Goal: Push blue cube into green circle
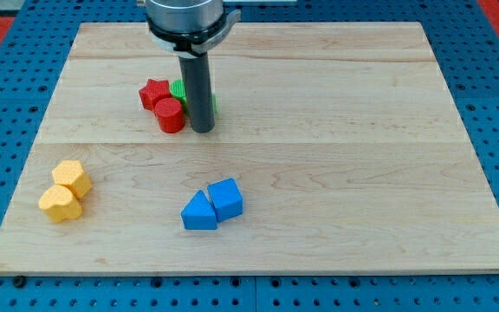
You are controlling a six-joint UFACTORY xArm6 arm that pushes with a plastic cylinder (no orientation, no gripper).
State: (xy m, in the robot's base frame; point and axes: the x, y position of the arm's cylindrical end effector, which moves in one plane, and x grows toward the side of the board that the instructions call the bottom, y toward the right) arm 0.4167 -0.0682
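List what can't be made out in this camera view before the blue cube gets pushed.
- Green block: mostly hidden behind the rod and the red cylinder; its round shape cannot be confirmed.
- My tip: whether it touches the green block is unclear.
- Arm above the rod mount: cut off by the view's top.
- Blue cube: its contact with the blue wedge hides one side.

Bright even overhead light; soft short shadows under blocks; sharp focus, no glare.
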